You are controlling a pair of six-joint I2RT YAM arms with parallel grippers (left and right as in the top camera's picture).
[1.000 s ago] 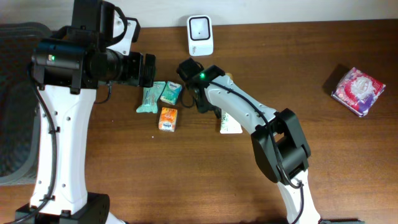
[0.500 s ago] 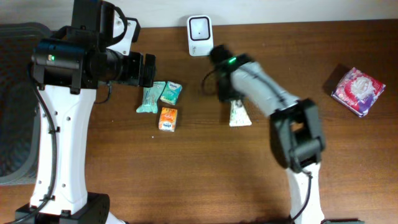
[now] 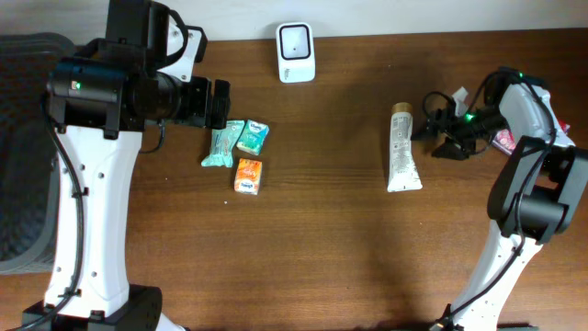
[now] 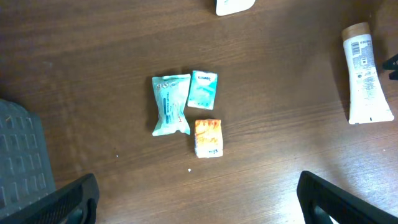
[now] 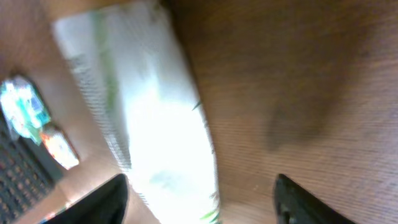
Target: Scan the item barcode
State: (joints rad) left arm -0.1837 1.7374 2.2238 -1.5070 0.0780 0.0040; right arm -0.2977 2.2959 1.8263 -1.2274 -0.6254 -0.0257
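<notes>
A white tube (image 3: pixel 401 147) with a brown cap lies flat on the wooden table, right of centre, its printed label facing up (image 4: pixel 364 81). My right gripper (image 3: pixel 441 135) hovers just right of it, open and holding nothing. In the right wrist view the tube (image 5: pixel 143 106) is a blurred white shape reaching down between the dark fingertips (image 5: pixel 106 199). The white scanner (image 3: pixel 296 52) stands at the back edge. My left gripper (image 3: pixel 219 103) hangs wide open above the left group of packets, empty (image 4: pixel 199 205).
Two teal packets (image 3: pixel 223 144) (image 3: pixel 252 137) and an orange packet (image 3: pixel 247 175) lie left of centre. A pink package (image 3: pixel 503 140) is mostly hidden behind the right arm. A grey bin stands at the far left.
The right arm swung from the scanner area to the right with the tube and let it go; the tube now lies right of centre and the gripper has opened. The left arm stayed still.
</notes>
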